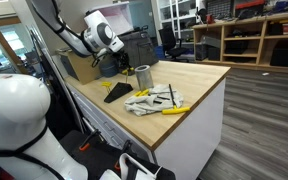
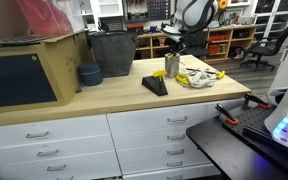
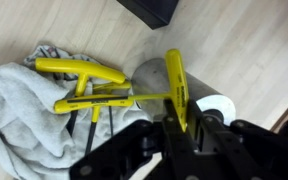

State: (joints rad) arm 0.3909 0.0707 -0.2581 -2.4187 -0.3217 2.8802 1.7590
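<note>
No text, label, brand or number can be read; all too small or blurred.

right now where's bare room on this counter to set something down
Free: the front strip of the counter between the cardboard box and the black wedge, and the wood past the metal cup toward the end edge. Crowded: the grey cloth piled with yellow tools beside the cup, where the gripper holds a yellow T-handle tool.

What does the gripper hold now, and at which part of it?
The gripper holds a yellow-handled tool, clamped by one end of its yellow handle.
</note>
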